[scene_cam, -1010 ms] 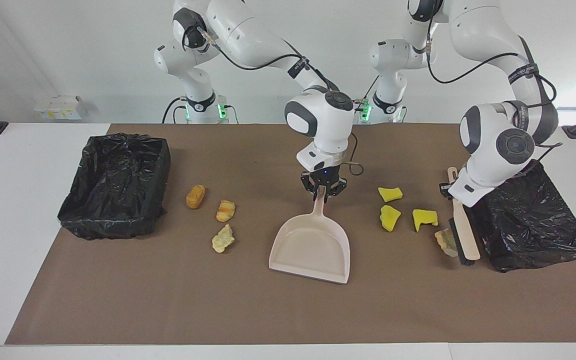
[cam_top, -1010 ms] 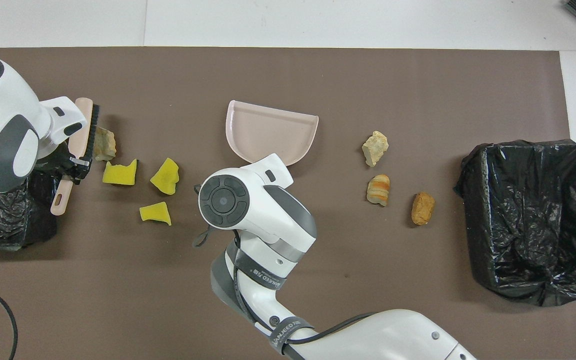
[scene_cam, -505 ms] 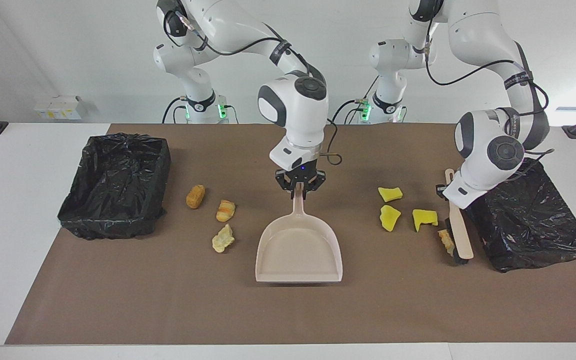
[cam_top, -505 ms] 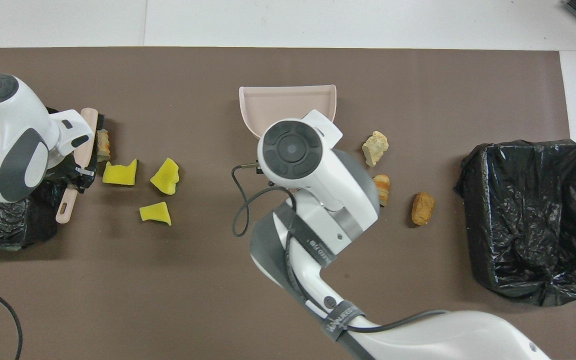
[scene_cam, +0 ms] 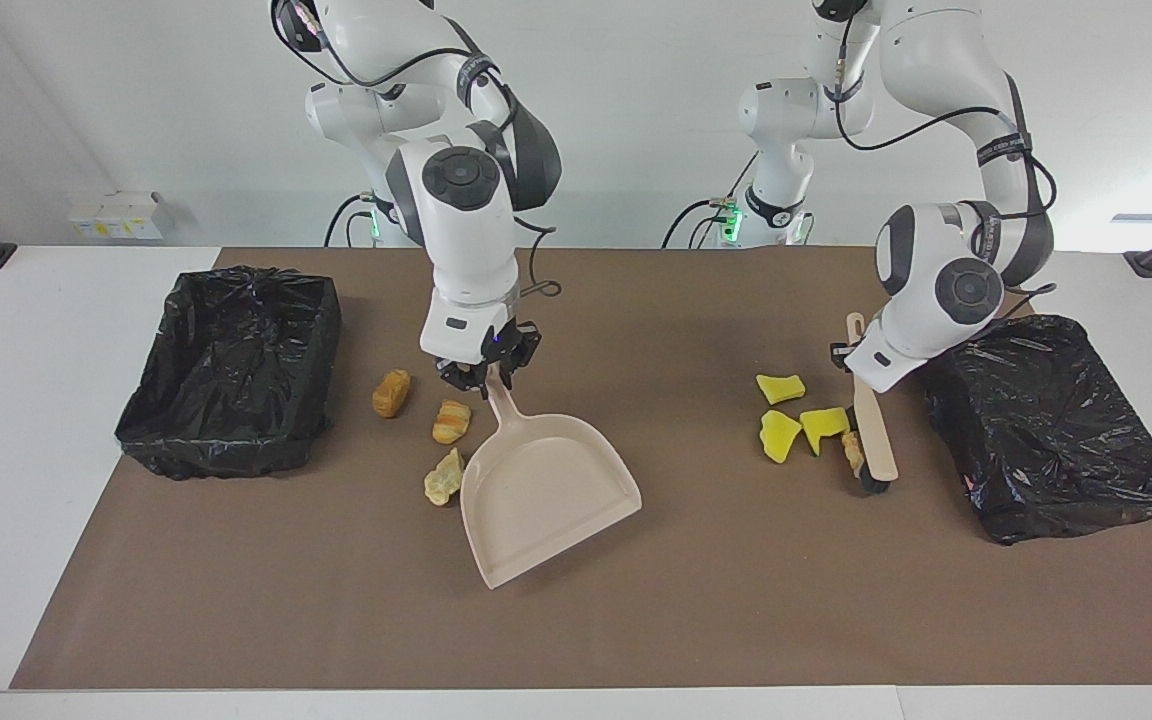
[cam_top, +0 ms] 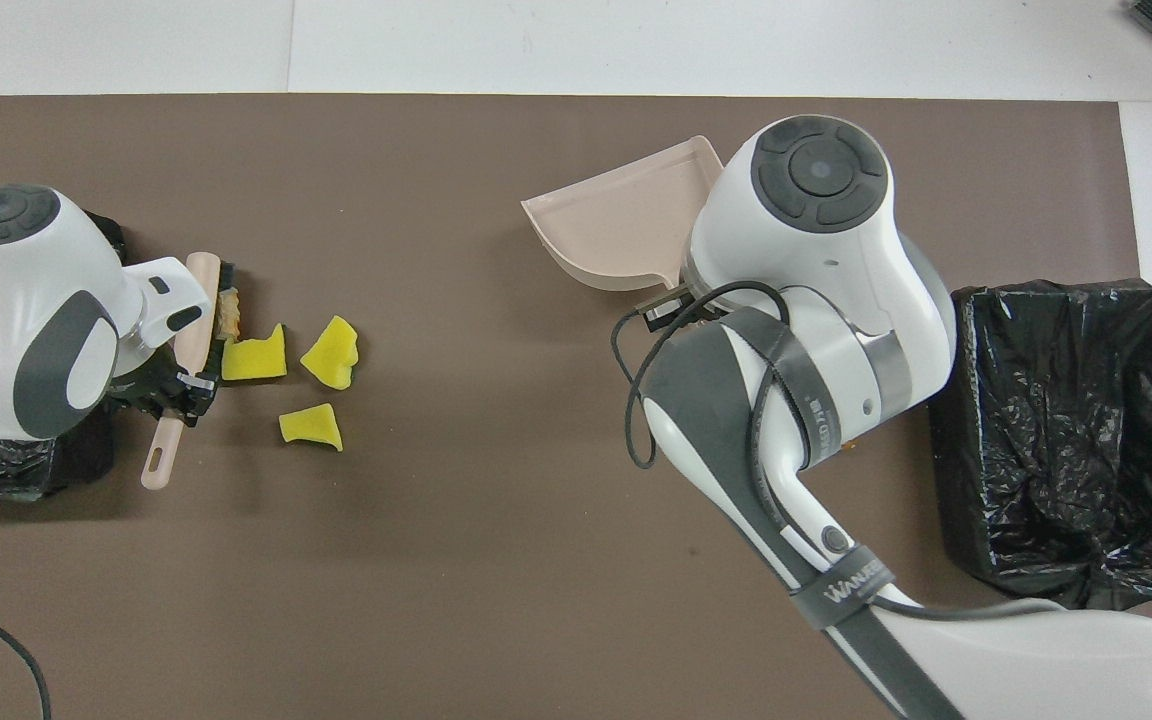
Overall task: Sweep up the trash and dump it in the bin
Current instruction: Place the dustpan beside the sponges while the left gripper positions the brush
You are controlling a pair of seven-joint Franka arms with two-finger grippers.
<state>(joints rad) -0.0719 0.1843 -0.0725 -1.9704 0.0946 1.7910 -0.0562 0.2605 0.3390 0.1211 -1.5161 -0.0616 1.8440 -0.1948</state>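
Your right gripper point(scene_cam: 489, 368) is clenched on the thin handle of the beige plastic dustpan point(scene_cam: 546, 495), near the middle of the brown table mat point(scene_cam: 336, 620).

- **Bin:** At the right arm's end of the mat sits a box bin lined with crinkled black plastic bag point(scene_cam: 226, 440).
- **Three chunks:** Between that bin and the pan lie three lumps of foam trash: an orange-brown chunk point(scene_cam: 391, 392), an orange-striped chunk point(scene_cam: 451, 421) and a pale tan chunk point(scene_cam: 444, 478). The tan one is just beside the pan's side wall.
- **The relation that matters:** The pan's long axis runs from the handle, nearer the robots, out to its flat open lip. The lip points away from the robots and slants toward the left arm's end. These three chunks therefore lie at the pan's closed side, not at its mouth. I judge you must turn the pan before anything can be pushed in.
- **Yellow chunks:** Toward the left arm's end lie three bright yellow sponge chunks point(scene_cam: 779, 436).
- **Brush:** A fourth, tan chunk point(scene_cam: 852, 450) is pressed against the black bristles of the beige brush point(scene_cam: 874, 440).
- **Left gripper:** Your left gripper point(cam_top: 186, 385) is clamped on the brush handle, and its arm is the nearer one to these four chunks.
- **Second bin:** Another black-bagged bin point(scene_cam: 1056, 430) sits at the mat's edge at the left arm's end.
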